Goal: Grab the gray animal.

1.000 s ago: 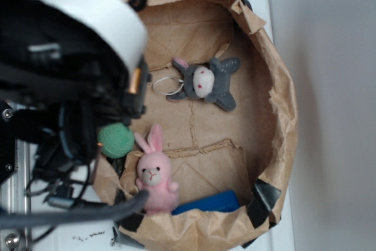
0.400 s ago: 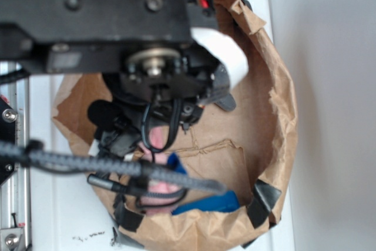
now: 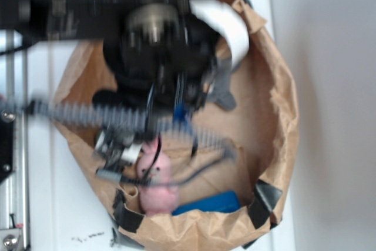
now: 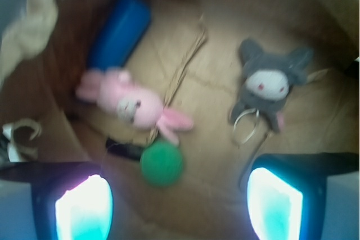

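Note:
The gray animal [image 4: 269, 85] lies flat on the brown paper in the right half of the wrist view, white face up, its string loop [image 4: 245, 126] trailing toward me. My gripper [image 4: 179, 205] hangs open above the paper, the fingers [image 4: 274, 203] glowing at the bottom corners, with nothing between them. The animal sits ahead of the right finger, apart from it. In the exterior view the arm [image 3: 155, 45] covers nearly all of the animal; only a gray limb [image 3: 223, 95] shows.
A pink bunny plush [image 4: 134, 104] [image 3: 156, 177] lies left of centre, a green ball [image 4: 161, 164] just below it, a blue block [image 4: 120, 29] [image 3: 205, 203] behind. All sit inside a crumpled paper bag with raised walls [image 3: 282, 116].
The arm has swung from the left over the bag's middle, now covering the gray animal and the green ball in the exterior view. It is still moving, blurred.

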Robot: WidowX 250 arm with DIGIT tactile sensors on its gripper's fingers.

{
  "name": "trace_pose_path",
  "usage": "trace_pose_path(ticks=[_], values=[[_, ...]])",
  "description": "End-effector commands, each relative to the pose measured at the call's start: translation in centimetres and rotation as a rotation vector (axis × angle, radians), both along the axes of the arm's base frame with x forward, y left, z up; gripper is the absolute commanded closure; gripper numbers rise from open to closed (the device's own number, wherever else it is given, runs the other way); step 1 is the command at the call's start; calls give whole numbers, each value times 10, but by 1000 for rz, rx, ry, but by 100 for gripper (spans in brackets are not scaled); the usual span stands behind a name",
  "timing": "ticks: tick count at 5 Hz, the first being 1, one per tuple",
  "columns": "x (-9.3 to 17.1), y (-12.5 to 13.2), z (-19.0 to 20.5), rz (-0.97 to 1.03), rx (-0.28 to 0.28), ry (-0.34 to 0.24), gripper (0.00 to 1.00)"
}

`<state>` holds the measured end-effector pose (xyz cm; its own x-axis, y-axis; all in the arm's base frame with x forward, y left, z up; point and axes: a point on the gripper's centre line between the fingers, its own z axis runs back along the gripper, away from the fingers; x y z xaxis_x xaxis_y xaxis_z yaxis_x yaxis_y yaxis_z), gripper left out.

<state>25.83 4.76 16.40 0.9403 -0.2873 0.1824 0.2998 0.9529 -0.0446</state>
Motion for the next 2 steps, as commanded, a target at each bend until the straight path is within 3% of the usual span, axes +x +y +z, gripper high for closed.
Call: trace_pose_path(ticks=[1,2], values=[[0,14,-32,106,16,-92,0],[1,13,-48,34,-47,-144,0]])
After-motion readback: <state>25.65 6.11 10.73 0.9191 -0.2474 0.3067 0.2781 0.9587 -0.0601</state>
